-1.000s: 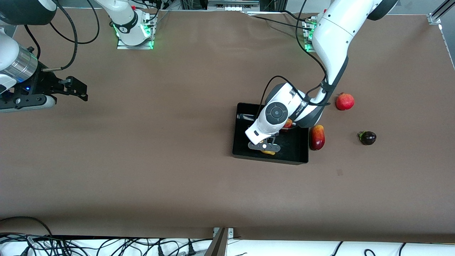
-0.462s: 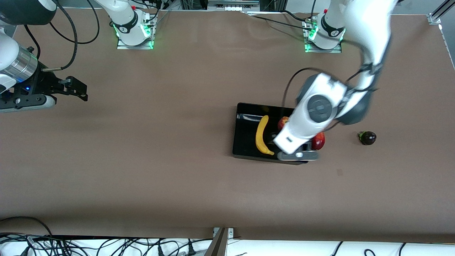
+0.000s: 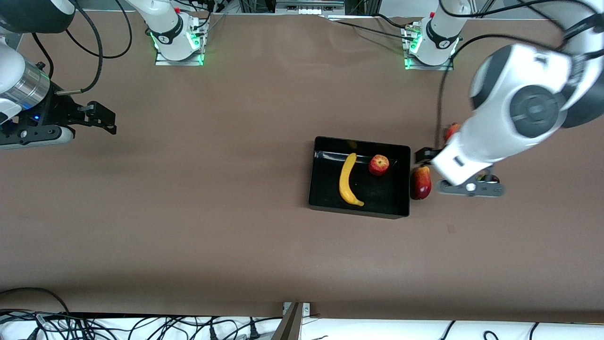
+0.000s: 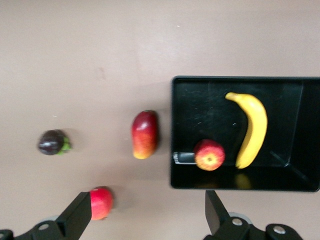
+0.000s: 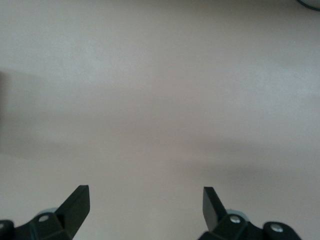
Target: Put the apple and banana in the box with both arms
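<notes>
Fruit in bin, both arms clear.
Long yellow banana [image 3: 348,179] and streaked red apple [image 3: 379,165] inside glossy black box [image 3: 358,212]; left gripper [image 4: 145,215] wide open, empty, over bare table, box just beside one jaw; right gripper [image 5: 145,205] likewise open, empty, waiting. Best to lift straight, without touching the thin wall.

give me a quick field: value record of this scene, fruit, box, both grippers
banana: lying in the box
apple: in the box, beside the banana, apart from it
oval red-yellow fruit: on the table, just outside the box
dark purple fruit: on the table
plain red fruit: on the table
left gripper: open, empty
right gripper: open, empty, waiting over bare table
</notes>
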Robot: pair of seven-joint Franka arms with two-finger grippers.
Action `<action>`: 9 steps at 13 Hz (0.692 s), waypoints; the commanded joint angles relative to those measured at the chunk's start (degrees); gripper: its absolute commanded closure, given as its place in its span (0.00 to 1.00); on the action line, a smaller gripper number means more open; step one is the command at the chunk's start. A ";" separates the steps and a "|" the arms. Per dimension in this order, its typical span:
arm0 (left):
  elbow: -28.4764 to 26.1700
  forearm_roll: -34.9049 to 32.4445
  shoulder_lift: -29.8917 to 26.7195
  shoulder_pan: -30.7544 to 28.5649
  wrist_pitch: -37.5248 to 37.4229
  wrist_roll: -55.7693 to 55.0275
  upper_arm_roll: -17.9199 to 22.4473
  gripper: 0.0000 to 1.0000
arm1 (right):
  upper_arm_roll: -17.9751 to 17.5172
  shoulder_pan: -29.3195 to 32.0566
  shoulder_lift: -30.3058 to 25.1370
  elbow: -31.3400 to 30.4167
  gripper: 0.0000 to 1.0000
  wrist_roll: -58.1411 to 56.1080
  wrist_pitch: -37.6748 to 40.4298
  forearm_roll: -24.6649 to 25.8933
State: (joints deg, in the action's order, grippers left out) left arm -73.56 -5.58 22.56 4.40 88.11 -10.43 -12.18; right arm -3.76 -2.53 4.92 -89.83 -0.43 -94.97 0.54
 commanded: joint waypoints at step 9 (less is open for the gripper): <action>-21.19 6.01 -22.39 -2.03 3.91 12.72 10.60 0.00 | -0.81 0.77 0.45 1.14 0.00 0.17 0.31 0.08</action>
State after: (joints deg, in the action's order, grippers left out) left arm -92.52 -0.91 1.32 2.25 90.31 1.05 -1.80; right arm -3.76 -2.52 4.94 -89.79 -0.43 -94.98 0.54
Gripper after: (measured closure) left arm 0.000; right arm 0.000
